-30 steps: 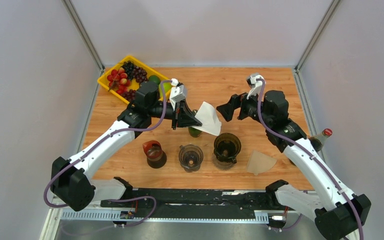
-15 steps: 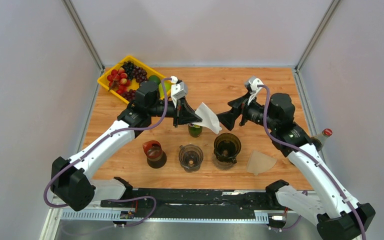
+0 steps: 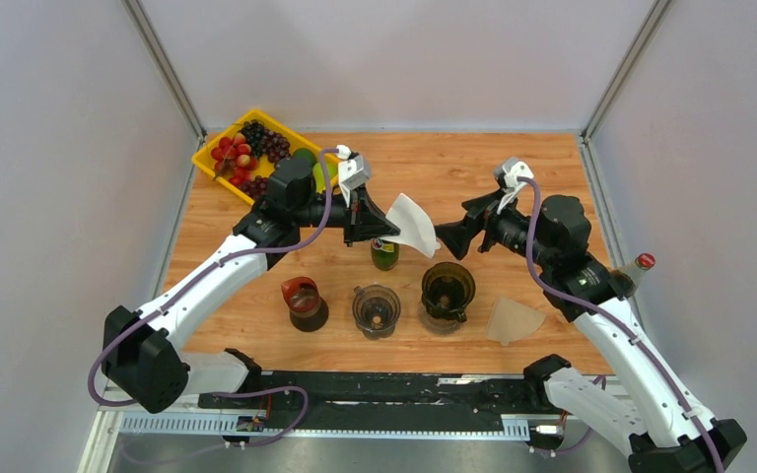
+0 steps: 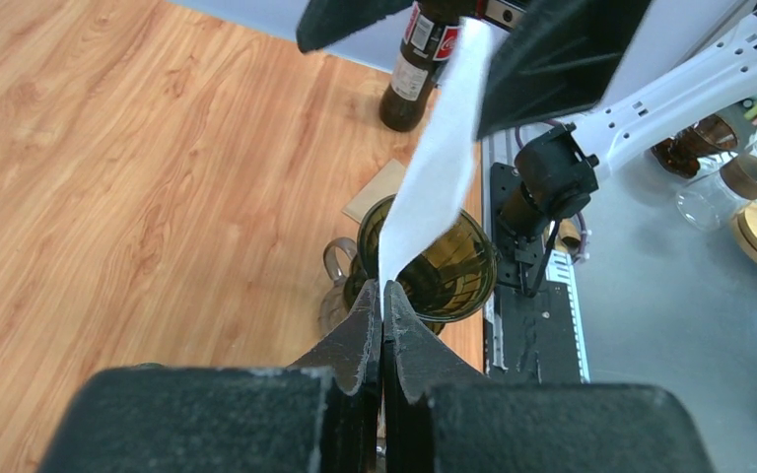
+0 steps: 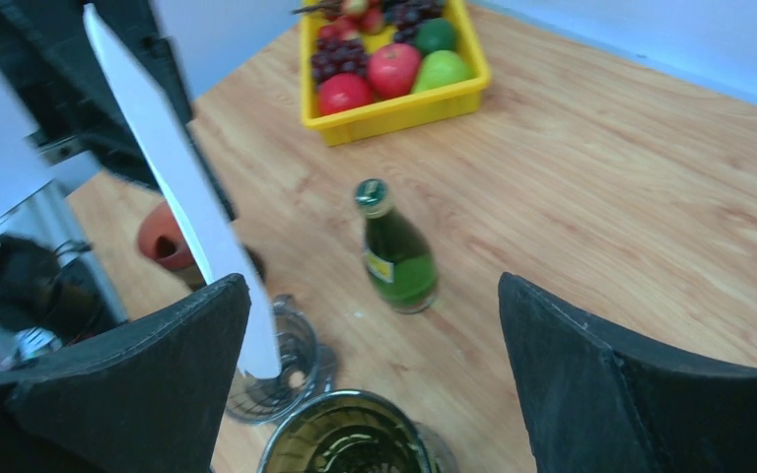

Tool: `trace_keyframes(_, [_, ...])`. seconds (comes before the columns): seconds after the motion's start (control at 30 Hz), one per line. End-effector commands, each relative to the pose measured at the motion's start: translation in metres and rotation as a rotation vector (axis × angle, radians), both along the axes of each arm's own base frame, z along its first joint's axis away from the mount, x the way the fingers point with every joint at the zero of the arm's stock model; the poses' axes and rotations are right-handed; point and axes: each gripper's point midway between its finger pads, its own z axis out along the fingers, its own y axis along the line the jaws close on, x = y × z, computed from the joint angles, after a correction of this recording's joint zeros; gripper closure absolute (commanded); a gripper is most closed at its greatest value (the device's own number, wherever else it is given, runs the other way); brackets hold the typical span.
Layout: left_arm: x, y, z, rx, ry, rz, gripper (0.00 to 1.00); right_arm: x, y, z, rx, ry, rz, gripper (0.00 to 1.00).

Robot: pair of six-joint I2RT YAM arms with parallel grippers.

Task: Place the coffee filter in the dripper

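counting two paper filters, three brew vessels, two bottles, one fruit tray. white filter hangs in the air just behind and left of the dark dripper, pinched at one corner by the left gripper. spare filter lies flat to the dripper's right. right gripper, fingers spread, has drawn back a little since half a second ago and now straddles the filter's edge; contact unclear. green bottle partly behind paper, cola bottle partly behind right arm
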Motion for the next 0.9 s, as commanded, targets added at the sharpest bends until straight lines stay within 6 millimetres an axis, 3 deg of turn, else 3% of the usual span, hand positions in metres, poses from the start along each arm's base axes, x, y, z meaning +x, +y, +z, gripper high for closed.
trace_keyframes(0.0, [-0.007, 0.000, 0.030, -0.060, -0.083, -0.026, 1.00, 0.028, -0.035, 0.003, -0.008, -0.002, -0.274, 0.00])
trace_keyframes(0.5, [-0.018, 0.006, 0.034, -0.073, -0.131, -0.052, 1.00, 0.023, -0.030, -0.017, -0.025, 0.049, -0.240, 0.00])
trace_keyframes(0.7, [-0.019, 0.005, 0.034, -0.073, -0.134, -0.057, 1.00, 0.017, -0.021, -0.011, -0.014, 0.047, -0.179, 0.00])
trace_keyframes(0.87, [-0.018, 0.006, 0.031, -0.067, -0.127, -0.052, 1.00, 0.015, -0.028, -0.004, 0.003, 0.029, -0.212, 0.00])
